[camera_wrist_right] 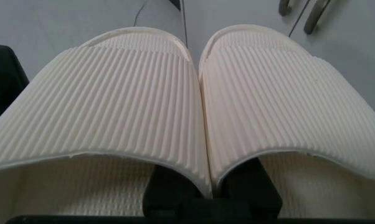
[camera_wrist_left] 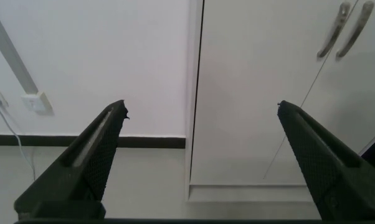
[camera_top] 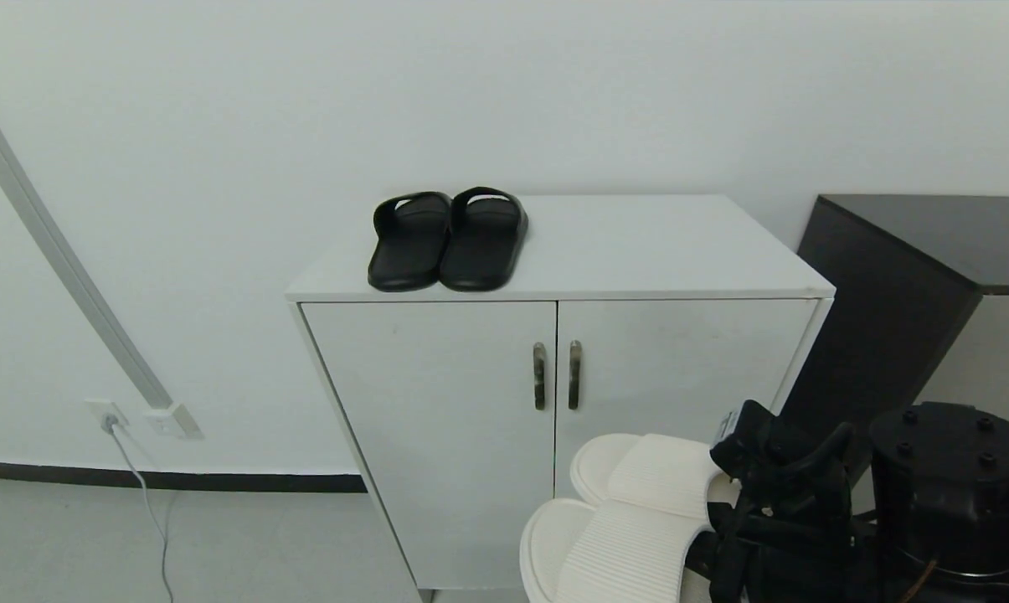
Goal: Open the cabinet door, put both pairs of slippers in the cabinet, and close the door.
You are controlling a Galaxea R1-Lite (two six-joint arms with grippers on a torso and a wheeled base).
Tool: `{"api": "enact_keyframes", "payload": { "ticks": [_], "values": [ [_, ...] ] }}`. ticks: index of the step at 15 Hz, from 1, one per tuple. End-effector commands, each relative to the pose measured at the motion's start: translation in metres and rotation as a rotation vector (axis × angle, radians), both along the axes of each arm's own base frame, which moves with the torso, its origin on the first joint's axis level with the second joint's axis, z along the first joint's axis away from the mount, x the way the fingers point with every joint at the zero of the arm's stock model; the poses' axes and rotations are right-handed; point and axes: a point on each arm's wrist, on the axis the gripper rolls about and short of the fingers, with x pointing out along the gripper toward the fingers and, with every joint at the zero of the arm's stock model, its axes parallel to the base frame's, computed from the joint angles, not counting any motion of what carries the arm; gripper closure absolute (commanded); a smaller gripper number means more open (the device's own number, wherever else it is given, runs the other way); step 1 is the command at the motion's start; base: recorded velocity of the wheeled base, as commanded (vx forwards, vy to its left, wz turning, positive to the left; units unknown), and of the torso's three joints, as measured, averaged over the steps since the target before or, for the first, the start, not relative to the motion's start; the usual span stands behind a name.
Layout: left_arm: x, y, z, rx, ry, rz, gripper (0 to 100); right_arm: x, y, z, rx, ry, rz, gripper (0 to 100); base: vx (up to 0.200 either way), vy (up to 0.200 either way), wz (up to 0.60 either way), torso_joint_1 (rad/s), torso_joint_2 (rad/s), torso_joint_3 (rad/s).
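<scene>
Shut white two-door cabinet (camera_top: 437, 435), four slippers
Two cream ribbed slippers (camera_top: 630, 519) clamped in right tool (camera_wrist_right: 212, 190); two black rubber slippers (camera_top: 447, 240) atop; left tool (camera_wrist_left: 201, 109) wide.

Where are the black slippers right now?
In the head view, the black slippers sit on top of the white cabinet, near its front left edge above the closed left door, well above the white slippers in the right gripper.

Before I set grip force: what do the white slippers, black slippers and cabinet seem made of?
The white slippers look like soft matte foam, ribbed straps; the black slippers rubber or foam, slight sheen; the cabinet probably laminated board, smooth matte white.
</scene>
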Motion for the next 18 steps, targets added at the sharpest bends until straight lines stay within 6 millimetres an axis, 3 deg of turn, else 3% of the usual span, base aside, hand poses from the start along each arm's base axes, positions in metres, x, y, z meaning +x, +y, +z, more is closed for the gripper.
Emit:
{"api": "enact_keyframes", "payload": {
  "ticks": [1, 10, 18],
  "values": [
    [0.0, 0.0, -0.0001, 0.0, 0.0, 0.0, 0, 0.0004, 0.0007, -0.0019, -0.006, 0.005, 0.001, 100, 0.0, 0.0, 0.0, -0.163, 0.5, 0.325],
    [0.0001, -0.0006, -0.0002, 0.034, 0.004, -0.028, 0, -0.0011, 0.0018, -0.0095, -0.019, 0.016, 0.009, 100, 0.0, 0.0, 0.0, -0.135, 0.48, 0.336],
    [-0.0005, -0.0006, 0.0031, 0.026, -0.007, -0.033, 0, -0.0012, 0.0016, -0.0091, -0.017, 0.015, 0.01, 100, 0.0, 0.0, 0.0, -0.039, 0.39, 0.343]
  ]
}}
